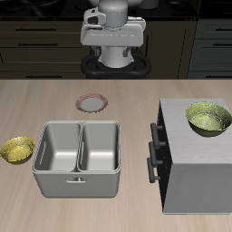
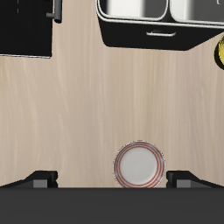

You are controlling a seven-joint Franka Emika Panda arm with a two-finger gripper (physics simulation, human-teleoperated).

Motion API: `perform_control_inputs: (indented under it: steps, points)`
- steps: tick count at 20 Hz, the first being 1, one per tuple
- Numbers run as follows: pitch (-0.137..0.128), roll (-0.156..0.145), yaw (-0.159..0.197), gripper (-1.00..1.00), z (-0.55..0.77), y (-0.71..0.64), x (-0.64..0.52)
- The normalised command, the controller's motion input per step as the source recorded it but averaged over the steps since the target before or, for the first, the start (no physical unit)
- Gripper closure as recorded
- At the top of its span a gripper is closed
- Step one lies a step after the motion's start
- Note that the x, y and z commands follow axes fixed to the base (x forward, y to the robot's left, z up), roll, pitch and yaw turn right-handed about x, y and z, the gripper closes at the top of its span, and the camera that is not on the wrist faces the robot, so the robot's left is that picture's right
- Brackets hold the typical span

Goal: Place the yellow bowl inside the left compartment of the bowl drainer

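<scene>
Gripper (image 1: 113, 56) of mine hangs high at the back of the table (image 1: 118, 100), fingers spread wide and holding nothing. Nothing of the job is done yet, I judge: the yellow bowl (image 1: 18, 149) sits on the table just beside the bowl drainer (image 1: 80, 159), outside it, and both compartments look bare. Reaching, grasping, lifting and placing all remain.

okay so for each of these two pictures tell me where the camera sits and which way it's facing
Exterior view: high before the table, looking down and back at the bowl drainer, yellow bowl, cabinet and plate; the arm and its hand show.
Wrist view: on the hand, looking down at the table; only the fingertips show.
Shared: the plate, drainer, bowl edge.
</scene>
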Motion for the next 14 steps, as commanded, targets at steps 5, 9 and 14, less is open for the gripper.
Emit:
perform_control_inputs:
  steps: [5, 9, 14]
  points:
    - [-0.036, -0.015, -0.006, -1.0, 0.13, -0.39, 0.24]
    - [0.002, 0.0, -0.033, -1.0, 0.04, -0.35, 0.14]
    - [-0.014, -0.015, 0.005, -1.0, 0.04, -0.4, 0.22]
